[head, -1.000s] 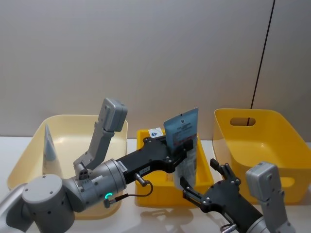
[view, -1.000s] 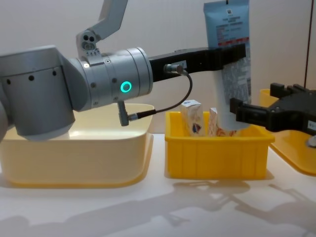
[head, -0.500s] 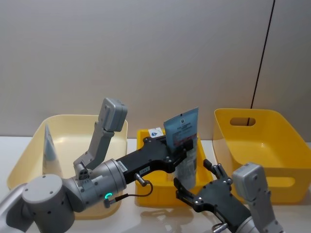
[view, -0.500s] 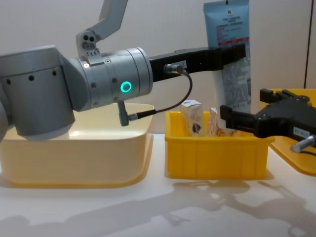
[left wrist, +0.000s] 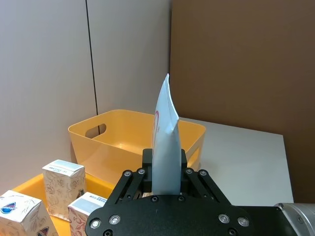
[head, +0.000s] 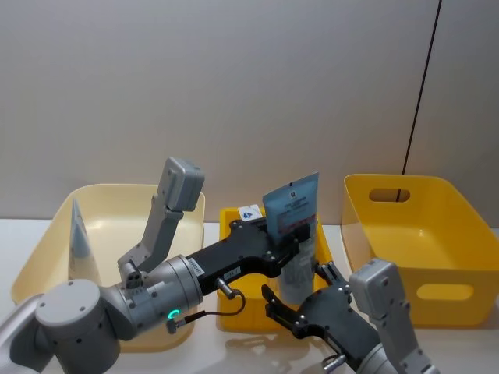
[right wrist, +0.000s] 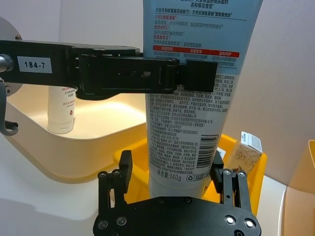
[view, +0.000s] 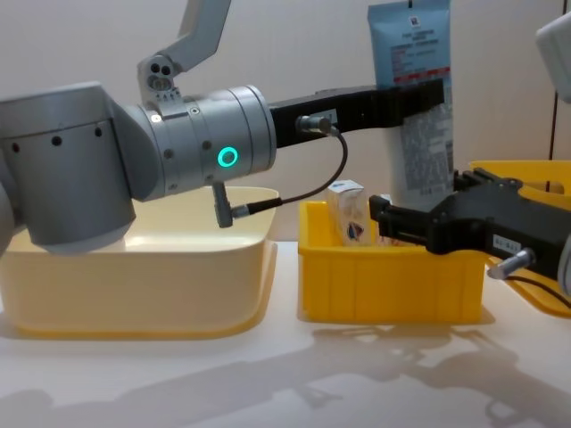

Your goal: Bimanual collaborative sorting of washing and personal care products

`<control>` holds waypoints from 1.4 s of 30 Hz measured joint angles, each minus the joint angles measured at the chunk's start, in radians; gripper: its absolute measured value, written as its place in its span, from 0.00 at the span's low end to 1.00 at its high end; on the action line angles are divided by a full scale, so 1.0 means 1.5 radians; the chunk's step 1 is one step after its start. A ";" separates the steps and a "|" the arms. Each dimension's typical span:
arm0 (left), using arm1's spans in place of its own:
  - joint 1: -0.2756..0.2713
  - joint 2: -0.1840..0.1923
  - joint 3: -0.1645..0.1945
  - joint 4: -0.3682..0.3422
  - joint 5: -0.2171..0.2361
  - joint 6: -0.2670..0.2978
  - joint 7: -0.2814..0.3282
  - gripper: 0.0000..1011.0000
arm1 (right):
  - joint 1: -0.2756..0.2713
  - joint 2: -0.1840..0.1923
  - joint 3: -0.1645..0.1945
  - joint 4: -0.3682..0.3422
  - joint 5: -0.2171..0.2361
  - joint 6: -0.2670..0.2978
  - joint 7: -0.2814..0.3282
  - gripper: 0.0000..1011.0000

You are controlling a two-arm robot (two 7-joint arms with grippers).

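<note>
The left gripper [left wrist: 165, 164] clamps the blue tube [left wrist: 166, 128] above the small yellow bin [view: 393, 285]; if the right gripper [right wrist: 171, 172], jaws spread, closes off-centre, the tube could slip.

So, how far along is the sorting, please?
Done: one pale tapered tube stands in the cream plastic bin. In hand: the left gripper holds a pale-blue squeeze tube upright, the right gripper's open jaws flanking its base. Left: white cartons in the small yellow tray.

tube [view: 419, 107] base: behind right gripper [view: 417, 207] | tube top: cut by right wrist view's edge | cartons [view: 350, 209]: half behind yellow bin [view: 393, 285] wall
</note>
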 joint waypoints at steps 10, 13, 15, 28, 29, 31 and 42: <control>0.000 0.000 0.000 0.000 0.000 0.000 0.000 0.26 | 0.010 -0.008 -0.005 0.013 -0.004 -0.004 0.004 0.71; 0.000 0.000 0.000 0.000 0.000 0.000 0.000 0.26 | 0.011 -0.009 -0.006 0.016 -0.005 -0.006 0.005 0.69; 0.000 0.000 0.000 0.000 0.000 0.000 0.000 0.26 | 0.012 -0.010 -0.006 0.018 -0.006 -0.006 0.005 0.68; 0.000 0.000 0.000 0.000 0.000 0.000 0.000 0.33 | 0.010 -0.019 0.002 0.019 -0.024 -0.001 -0.018 0.66; 0.000 0.000 0.000 0.000 0.000 0.000 0.000 0.36 | 0.010 -0.020 0.004 0.018 -0.026 0.000 -0.023 0.66; 0.000 0.000 0.000 0.000 0.000 0.000 0.000 0.43 | 0.010 -0.022 0.008 0.018 -0.032 0.003 -0.033 0.66; 0.000 0.000 0.000 0.000 0.000 0.000 0.000 0.74 | 0.010 -0.036 0.034 0.016 -0.066 0.009 -0.098 0.66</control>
